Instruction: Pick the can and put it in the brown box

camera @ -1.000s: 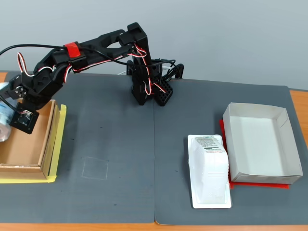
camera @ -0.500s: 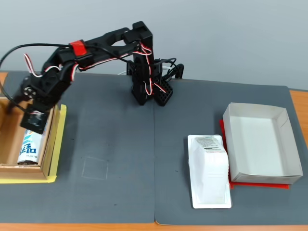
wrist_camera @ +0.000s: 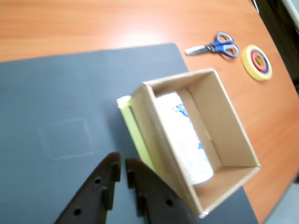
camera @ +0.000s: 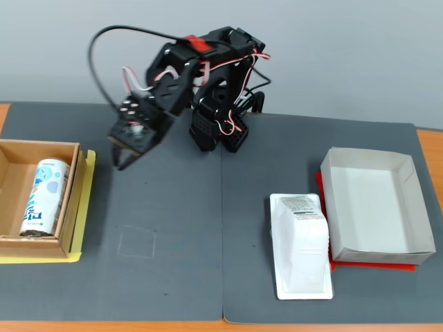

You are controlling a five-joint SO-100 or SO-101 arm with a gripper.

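The white can (camera: 41, 197) with light-blue print lies on its side inside the brown cardboard box (camera: 69, 200) at the left edge of the fixed view. The wrist view shows the can (wrist_camera: 184, 140) lying in the box (wrist_camera: 233, 135) too. My gripper (camera: 124, 158) hangs above the dark mat, just right of the box and apart from it. In the wrist view its black fingers (wrist_camera: 120, 175) are nearly together with only a thin gap, and nothing is between them.
The box sits on a yellow sheet (camera: 86, 207). A white plastic tray package (camera: 300, 245) and a white-grey paper box (camera: 374, 207) on a red sheet lie at the right. Blue scissors (wrist_camera: 217, 46) and a yellow tape roll (wrist_camera: 257, 61) lie on the wooden table beyond the mat.
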